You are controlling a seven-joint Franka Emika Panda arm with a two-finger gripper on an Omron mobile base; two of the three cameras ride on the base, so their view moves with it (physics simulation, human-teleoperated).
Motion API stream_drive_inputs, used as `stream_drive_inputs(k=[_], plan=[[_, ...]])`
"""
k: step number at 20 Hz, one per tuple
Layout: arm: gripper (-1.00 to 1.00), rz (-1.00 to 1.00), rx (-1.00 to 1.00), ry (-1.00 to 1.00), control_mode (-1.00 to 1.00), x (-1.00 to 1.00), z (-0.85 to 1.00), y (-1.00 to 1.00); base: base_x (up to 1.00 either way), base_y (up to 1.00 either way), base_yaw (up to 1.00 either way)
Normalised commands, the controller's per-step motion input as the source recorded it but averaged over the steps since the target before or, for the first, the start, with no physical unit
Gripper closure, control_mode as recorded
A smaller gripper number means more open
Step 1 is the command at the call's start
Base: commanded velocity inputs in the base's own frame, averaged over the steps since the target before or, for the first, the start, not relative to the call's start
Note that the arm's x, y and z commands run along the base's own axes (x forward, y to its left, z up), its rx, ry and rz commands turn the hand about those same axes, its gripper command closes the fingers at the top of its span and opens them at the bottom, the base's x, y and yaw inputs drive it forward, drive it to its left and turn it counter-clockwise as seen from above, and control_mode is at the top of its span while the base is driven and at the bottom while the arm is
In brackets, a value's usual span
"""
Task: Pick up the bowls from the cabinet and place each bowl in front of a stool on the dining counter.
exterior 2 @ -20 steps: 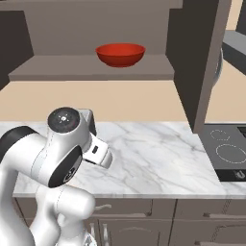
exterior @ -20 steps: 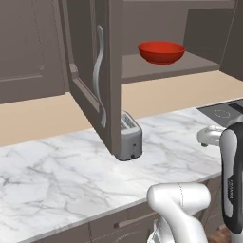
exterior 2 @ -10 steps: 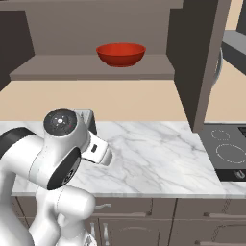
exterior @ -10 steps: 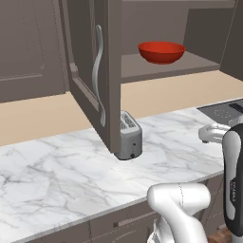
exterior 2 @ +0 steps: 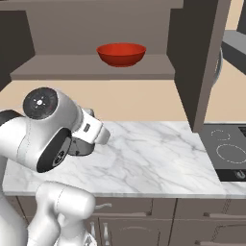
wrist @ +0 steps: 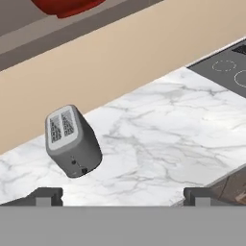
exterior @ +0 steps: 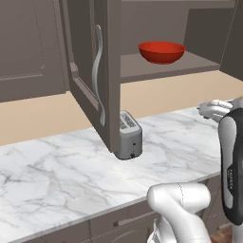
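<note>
A plain red bowl (exterior: 161, 51) (exterior 2: 121, 54) sits on the inner shelf of the open grey-brown wall cabinet (exterior: 88, 71) (exterior 2: 72, 72). Its lower edge (wrist: 62, 6) also shows at the top of the hand view. My gripper (wrist: 124, 197) is open with nothing between its fingertips (wrist: 47, 195). It hovers above the marble worktop, below the shelf and well short of the bowl, and looks down toward a toaster. The stool and the dining counter are out of view.
A grey toaster (exterior: 129, 135) (wrist: 72, 141) stands on the marble worktop (exterior: 57, 175) under the open cabinet door. A black cooktop (exterior 2: 226, 153) (wrist: 226, 65) lies at the worktop's right end. Another open door (exterior 2: 199, 62) hangs right of the shelf.
The hand has risen a little above the worktop and the elbow has swung up and to the left. The red bowl has not moved, and the gripper stays open.
</note>
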Motion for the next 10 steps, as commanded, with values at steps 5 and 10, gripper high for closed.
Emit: stream_drive_inputs(k=[5,10], plan=[[-1.0,-0.21,0.1,0.04,-1.0,0.64,0.67,0.0,0.0,0.0,0.0],[-1.0,-0.16,0.16,0.0,-1.0,0.83,0.38,-0.01,0.0,0.0,0.0]])
